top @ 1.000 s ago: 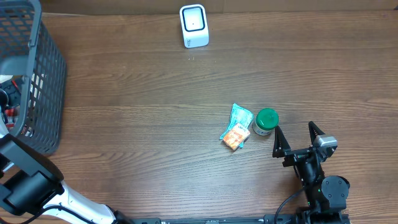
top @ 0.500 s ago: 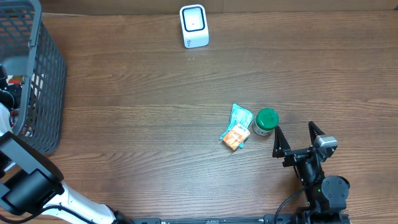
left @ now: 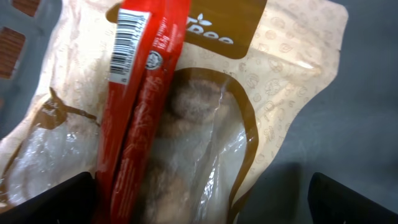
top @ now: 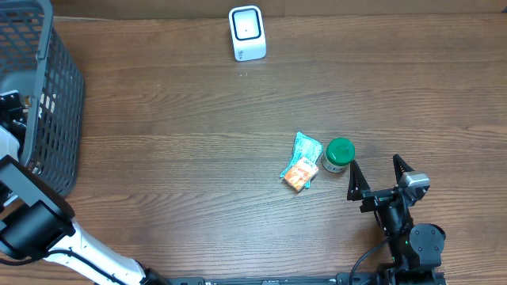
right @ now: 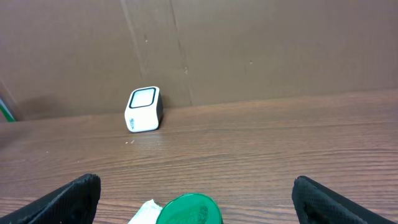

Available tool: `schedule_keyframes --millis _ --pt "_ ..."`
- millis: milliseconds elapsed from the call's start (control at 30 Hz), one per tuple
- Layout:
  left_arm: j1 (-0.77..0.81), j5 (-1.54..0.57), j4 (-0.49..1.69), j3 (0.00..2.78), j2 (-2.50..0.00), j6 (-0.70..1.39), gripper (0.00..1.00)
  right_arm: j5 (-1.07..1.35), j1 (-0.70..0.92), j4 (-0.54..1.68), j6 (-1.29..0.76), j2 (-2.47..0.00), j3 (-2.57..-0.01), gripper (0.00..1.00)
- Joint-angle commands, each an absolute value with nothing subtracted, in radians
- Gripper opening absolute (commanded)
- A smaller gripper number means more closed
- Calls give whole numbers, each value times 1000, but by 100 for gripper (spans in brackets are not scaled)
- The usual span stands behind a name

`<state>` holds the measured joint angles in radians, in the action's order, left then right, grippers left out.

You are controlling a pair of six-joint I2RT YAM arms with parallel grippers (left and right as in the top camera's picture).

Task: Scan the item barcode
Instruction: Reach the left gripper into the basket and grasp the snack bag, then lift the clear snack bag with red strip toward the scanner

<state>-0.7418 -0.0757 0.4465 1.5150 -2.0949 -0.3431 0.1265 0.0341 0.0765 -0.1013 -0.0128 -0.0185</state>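
Both of my hands are spread wide and hold nothing. The only thing that has changed in the last second is on my left side: from overhead, my left arm has dropped lower into the basket (top: 55, 95) at the left edge of the table (top: 198, 206).

My left gripper (left: 205, 199) now hangs over the basket's contents. Its wrist camera is filled by a red pack (left: 140, 118) lying across a tan snack bag (left: 273, 81). The red pack's barcode (left: 129, 38) faces up at its far end and reads clearly. My fingertips (left: 62, 196) sit low in that view, on either side of the pack's near end, but I cannot tell whether they touch it.

My right gripper (top: 375, 170) has not moved. It waits at the near right, close to the green-lidded jar (top: 338, 152) and the small packets (top: 301, 162), which lie where they were.

I judge the red pack to be the item I am after, so this shift lines me up for a pick. The scan itself has not begun. The scanner (top: 246, 33) stands at the far edge, well apart from the basket, so the pack must be gripped, lifted out and carried across.
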Motion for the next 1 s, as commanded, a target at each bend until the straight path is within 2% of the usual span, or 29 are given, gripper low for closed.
schedule_keyframes --millis 0,67,233,333,500,533,733,967 --pt "-751 -104 456 1505 -2129 -317 100 125 33 73 -104 -4 -8 100" --pt "-751 -104 471 1505 -2132 -317 94 125 33 73 -104 -4 -8 100" --pt "-749 -114 492 1505 -2132 -318 54 125 33 73 -104 -4 -8 100" --pt "-745 -148 501 1505 -2132 -318 47 125 33 73 -104 -4 -8 100" --pt "-743 -155 499 1507 -2131 -317 7 125 33 73 -104 -4 -8 100" --pt "-743 -155 497 1509 -2131 -308 4 125 33 73 -104 -4 -8 100" --pt "-743 -157 521 1579 -2127 -115 4 125 33 73 -104 -4 -8 100" --pt "-740 -158 693 1788 -2078 -87 4 125 33 73 -104 -4 -8 100"
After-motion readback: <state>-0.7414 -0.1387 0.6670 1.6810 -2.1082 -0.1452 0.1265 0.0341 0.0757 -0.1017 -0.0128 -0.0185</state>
